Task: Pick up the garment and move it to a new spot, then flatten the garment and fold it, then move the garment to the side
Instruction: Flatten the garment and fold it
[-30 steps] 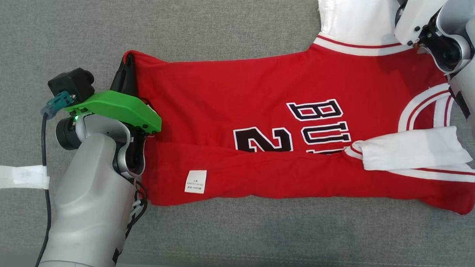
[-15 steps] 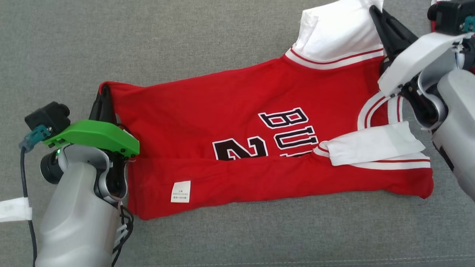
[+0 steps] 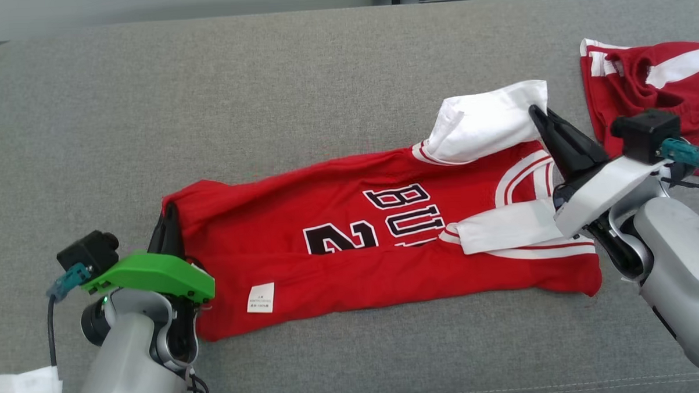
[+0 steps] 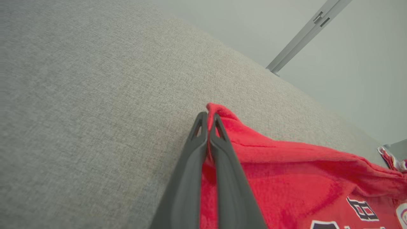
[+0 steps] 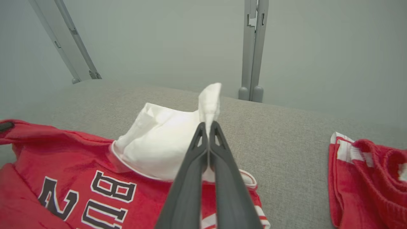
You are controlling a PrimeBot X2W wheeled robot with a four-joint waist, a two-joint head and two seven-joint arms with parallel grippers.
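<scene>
The garment (image 3: 340, 255) is a red jersey with black lettering and white sleeves, lying lengthwise on the grey cushion (image 3: 265, 106) with its near edge folded over. My left gripper (image 3: 169, 217) is shut on the red hem corner at the left end; the left wrist view shows the left gripper (image 4: 208, 115) pinching red cloth (image 4: 286, 171). My right gripper (image 3: 537, 115) is shut on the far white sleeve (image 3: 481, 125), which is lifted and puffed up. In the right wrist view the right gripper (image 5: 208, 124) clamps that sleeve (image 5: 162, 140).
A second red-and-white garment (image 3: 648, 81) lies crumpled at the far right of the cushion, close to my right arm. Beyond the cushion's far edge stand a pale wall and grey metal posts (image 5: 253, 47). Bare cushion stretches to the left and behind the jersey.
The head camera has tilted up, bringing the cushion's far edge and the second garment into view. Both grippers stay shut. The white sleeve has lifted and the jersey's far edge has drawn nearer.
</scene>
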